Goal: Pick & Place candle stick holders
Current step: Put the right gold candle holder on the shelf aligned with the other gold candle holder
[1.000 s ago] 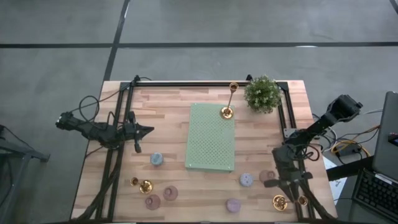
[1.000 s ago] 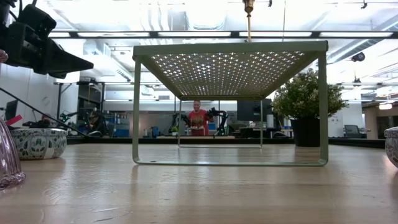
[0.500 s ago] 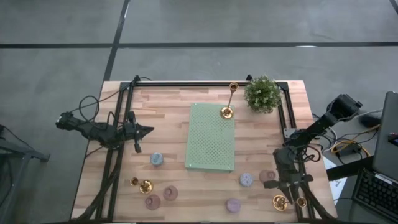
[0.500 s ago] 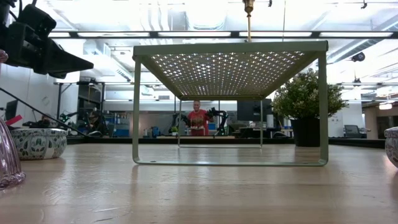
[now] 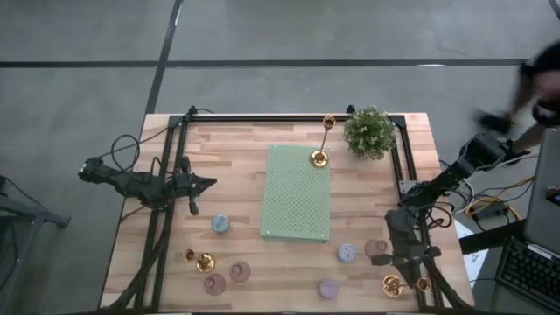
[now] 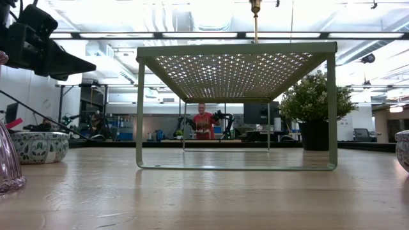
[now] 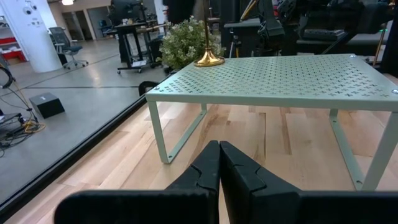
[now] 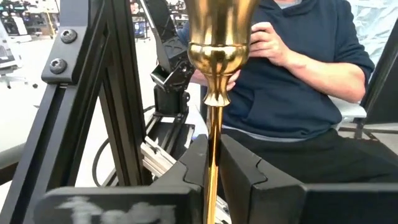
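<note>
A tall thin-stemmed gold holder (image 5: 320,157) stands by its round foot on the pale green perforated shelf (image 5: 297,197). Gold holders (image 5: 203,261) stand at the near left, beside pink (image 5: 239,271) and blue-grey (image 5: 220,224) cups. Lavender (image 5: 328,288), blue-grey (image 5: 347,253) and pink (image 5: 377,248) cups stand at the near right. My right gripper (image 5: 408,280) is at the near right corner, shut on another tall gold holder (image 8: 219,37). My left gripper (image 5: 213,183) is shut and empty, left of the shelf, above the table; it also shows in the left wrist view (image 7: 219,168). My right gripper pinches the gold holder's thin stem (image 8: 213,134), below its cup, between its two fingers (image 8: 242,165). The fingers come roughly level, toward the table's near right, and lie across the stem. The holder stands upright in the hold. Its foot is hidden below the fingers.
A green potted plant (image 5: 368,131) stands at the far right. Black frame rails (image 5: 262,116) run along the table's far and side edges. A person (image 8: 298,74) sits just beyond the near right corner. Bare wood lies right of the shelf.
No gripper or holder has visibly moved. A person has come into the high view beyond the table's right edge.
</note>
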Controlling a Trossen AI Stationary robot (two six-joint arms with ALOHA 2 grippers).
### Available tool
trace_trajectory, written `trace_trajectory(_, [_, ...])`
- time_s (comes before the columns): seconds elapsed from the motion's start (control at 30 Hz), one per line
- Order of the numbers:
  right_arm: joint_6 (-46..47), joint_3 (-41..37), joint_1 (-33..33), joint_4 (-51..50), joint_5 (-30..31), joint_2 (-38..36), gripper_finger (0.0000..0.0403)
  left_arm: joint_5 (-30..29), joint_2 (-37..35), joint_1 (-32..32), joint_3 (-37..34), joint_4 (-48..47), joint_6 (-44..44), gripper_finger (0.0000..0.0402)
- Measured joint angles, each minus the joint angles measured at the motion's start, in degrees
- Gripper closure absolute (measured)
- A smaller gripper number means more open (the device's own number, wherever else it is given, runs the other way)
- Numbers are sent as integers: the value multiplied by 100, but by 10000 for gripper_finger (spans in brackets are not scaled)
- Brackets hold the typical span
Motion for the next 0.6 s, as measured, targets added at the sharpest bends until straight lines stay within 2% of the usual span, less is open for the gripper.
trace_trajectory(0.33, [391,-4,-3,342,331,-19,389,2,0,2,0,0,0,387])
trace_trajectory(0.6, [1115,-7,-3,882,973,-34,389,0,0,0,0,0,0,387])
